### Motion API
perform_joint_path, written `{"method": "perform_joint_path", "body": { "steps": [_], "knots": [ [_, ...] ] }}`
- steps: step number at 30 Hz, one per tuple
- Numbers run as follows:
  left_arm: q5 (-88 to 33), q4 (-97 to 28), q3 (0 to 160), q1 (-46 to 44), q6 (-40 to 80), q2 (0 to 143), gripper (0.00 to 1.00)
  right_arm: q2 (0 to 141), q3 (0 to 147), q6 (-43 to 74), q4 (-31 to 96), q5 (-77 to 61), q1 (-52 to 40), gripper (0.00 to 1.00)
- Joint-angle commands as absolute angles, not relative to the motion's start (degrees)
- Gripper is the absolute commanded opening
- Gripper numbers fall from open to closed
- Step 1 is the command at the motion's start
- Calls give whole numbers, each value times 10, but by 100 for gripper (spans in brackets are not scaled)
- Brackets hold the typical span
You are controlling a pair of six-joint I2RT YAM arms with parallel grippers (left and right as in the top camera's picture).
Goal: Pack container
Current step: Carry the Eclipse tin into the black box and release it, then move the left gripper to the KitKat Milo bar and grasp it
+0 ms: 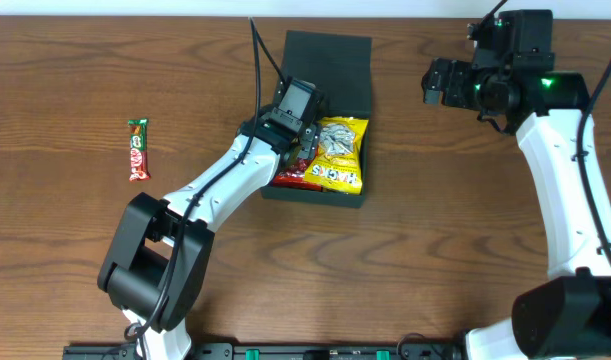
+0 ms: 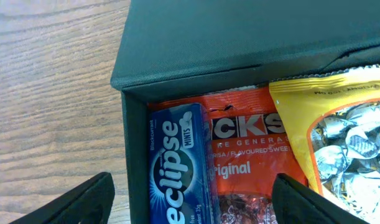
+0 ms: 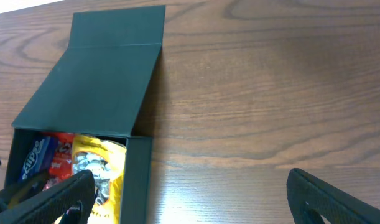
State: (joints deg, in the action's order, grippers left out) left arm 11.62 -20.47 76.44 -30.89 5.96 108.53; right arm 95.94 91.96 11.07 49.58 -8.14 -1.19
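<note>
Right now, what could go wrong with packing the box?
The open left gripper is above the box; lowering it could nudge the box or drag the mints. The puffy yellow bag might keep the lid from shutting flat. One candy bar lies far left on the table and could get left out.

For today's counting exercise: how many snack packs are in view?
4: mints, orange pack and yellow bag inside the box; a bar on the table, far left. The arm may hide more.

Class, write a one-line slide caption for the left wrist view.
Open left fingers above the container: blue Eclipse mints, orange sweets packet, yellow bag inside.
</note>
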Motion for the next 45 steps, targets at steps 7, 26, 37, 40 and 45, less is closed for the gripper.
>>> {"method": "perform_joint_path", "body": {
  "steps": [7, 26, 37, 40, 45],
  "knots": [
    [261, -233, 813, -260, 49, 985, 85, 960, 918, 107, 496, -86, -8, 97],
    [129, -385, 737, 60, 84, 1001, 98, 960, 918, 107, 481, -86, -8, 99],
    [130, -256, 696, 62, 84, 1095, 96, 960, 918, 107, 494, -93, -8, 98],
    [130, -241, 696, 65, 84, 1112, 96, 960, 918, 107, 498, -93, -8, 98],
    [93, -223, 696, 79, 84, 1129, 97, 960, 918, 107, 498, -93, -8, 97]
  ]
}}
